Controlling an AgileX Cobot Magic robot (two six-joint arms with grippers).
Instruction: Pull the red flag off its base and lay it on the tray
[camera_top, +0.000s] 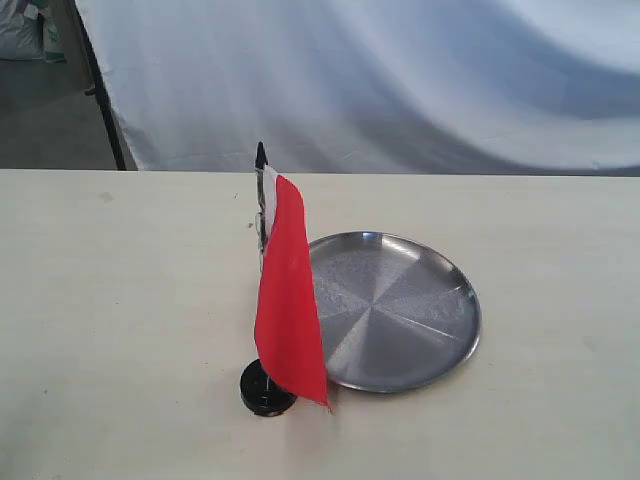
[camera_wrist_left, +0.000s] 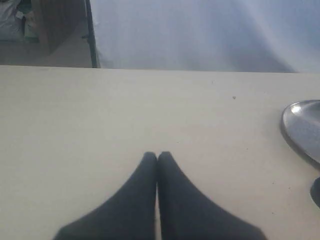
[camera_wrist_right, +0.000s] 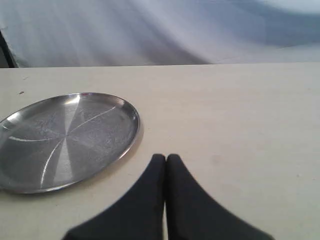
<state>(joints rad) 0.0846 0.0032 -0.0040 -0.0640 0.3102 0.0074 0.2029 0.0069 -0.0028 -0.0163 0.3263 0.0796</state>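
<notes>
Left gripper (camera_wrist_left: 157, 156) and right gripper (camera_wrist_right: 166, 157): both clenched, fingertips pressing together, grasping nothing. Hanging low over the bare table (camera_top: 120, 300), neither showing in the exterior view, so probably waiting clear of the work.

Standing upright in the base (camera_top: 265, 392): the red flag (camera_top: 288, 300), cloth drooping down along the stick, lower corner hanging just beside the base. Likely sitting in the base's hole, so calling for a straight upward pull.

Lying just beside the flag, toward the right arm's side: the tray (camera_top: 440, 330), carrying nothing, seemingly placed close to be shortening the carry.

Counting: two grippers, one flag, one base, one tray.
</notes>
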